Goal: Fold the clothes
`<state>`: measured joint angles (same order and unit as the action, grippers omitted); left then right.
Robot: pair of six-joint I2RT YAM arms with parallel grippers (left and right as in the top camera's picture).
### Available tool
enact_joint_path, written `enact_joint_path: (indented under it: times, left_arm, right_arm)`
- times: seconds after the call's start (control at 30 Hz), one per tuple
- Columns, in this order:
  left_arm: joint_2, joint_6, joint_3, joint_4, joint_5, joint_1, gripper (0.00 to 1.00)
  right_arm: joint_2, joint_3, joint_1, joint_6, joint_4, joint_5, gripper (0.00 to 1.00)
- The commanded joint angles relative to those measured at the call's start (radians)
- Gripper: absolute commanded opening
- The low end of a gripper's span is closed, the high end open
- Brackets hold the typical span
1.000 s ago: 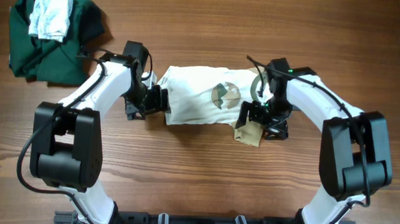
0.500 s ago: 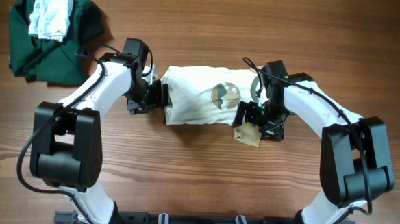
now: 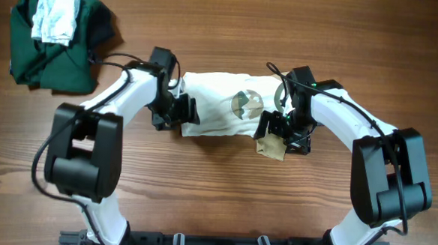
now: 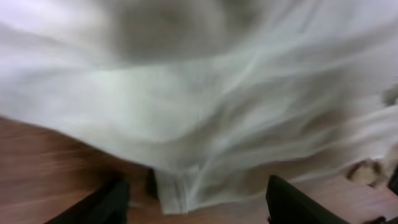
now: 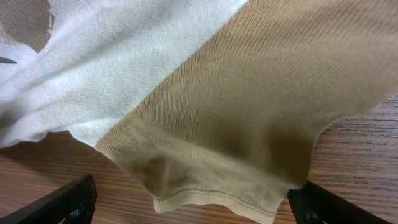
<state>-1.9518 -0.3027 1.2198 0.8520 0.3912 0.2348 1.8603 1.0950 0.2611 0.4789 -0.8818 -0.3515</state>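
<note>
Right gripper (image 5: 196,208) astride tan sleeve (image 5: 249,112)

Open counter (image 3: 215,205) runs along the near side between our two arm bases, and there's another free strip on the far side beyond the shirt (image 3: 220,104). The left arm (image 3: 123,95) curves in over the shirt's left edge. The right arm (image 3: 347,114) curves in over the tan sleeve (image 3: 272,146), so side approaches to both ends are blocked. The far-left corner is taken by a dark green pile (image 3: 53,54) with a pale cloth (image 3: 55,16) on top, well apart from the shirt. In both wrist views our jaws stand wide, with cloth filling the gap between them.
</note>
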Motion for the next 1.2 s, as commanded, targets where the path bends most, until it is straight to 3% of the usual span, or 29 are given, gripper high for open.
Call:
enact_joint_path:
  times: [0.0, 0.13, 0.23, 0.27, 0.37, 0.43, 0.47, 0.5, 0.6, 0.73, 1.17]
  left_arm:
    - [-0.045, -0.02, -0.012, -0.008, 0.013, 0.006, 0.7]
    - [-0.045, -0.02, -0.012, -0.009, 0.013, 0.006, 0.7]
    - [-0.045, -0.02, -0.012, -0.024, 0.013, 0.006, 0.64]
    - [-0.045, -0.02, -0.012, -0.037, 0.013, 0.006, 0.61]
    - [-0.045, -0.021, -0.012, -0.063, 0.013, 0.006, 0.36]
    - [-0.045, -0.021, -0.012, -0.063, 0.013, 0.006, 0.21]
    - [-0.045, -0.021, -0.012, -0.063, 0.013, 0.006, 0.13]
    - [-0.045, -0.021, -0.012, -0.063, 0.013, 0.006, 0.06]
    - [-0.045, -0.02, -0.012, -0.06, 0.013, 0.006, 0.04]
    - [-0.043, -0.019, -0.011, -0.048, 0.013, 0.006, 0.04]
    - [0.054, -0.011, -0.011, -0.029, 0.021, 0.006, 0.04]
  right_arm:
    - [0.021, -0.03, 0.006, -0.007, 0.032, -0.016, 1.0]
    - [0.021, -0.03, 0.006, -0.005, 0.034, -0.016, 1.0]
    - [0.021, -0.03, 0.006, -0.005, 0.04, -0.017, 1.0]
    - [0.021, -0.03, 0.006, -0.005, 0.042, -0.017, 1.0]
    - [0.021, -0.03, 0.006, -0.005, 0.051, -0.019, 0.97]
    - [0.021, -0.03, 0.006, -0.006, 0.059, -0.032, 0.89]
    - [0.021, -0.03, 0.006, -0.005, 0.061, -0.032, 0.78]
    - [0.021, -0.03, 0.006, -0.005, 0.064, -0.031, 0.61]
    - [0.021, -0.03, 0.006, -0.005, 0.064, -0.031, 0.3]
    - [0.021, -0.03, 0.006, -0.005, 0.071, -0.031, 0.06]
    - [0.019, -0.027, 0.006, 0.021, 0.118, -0.069, 0.04]
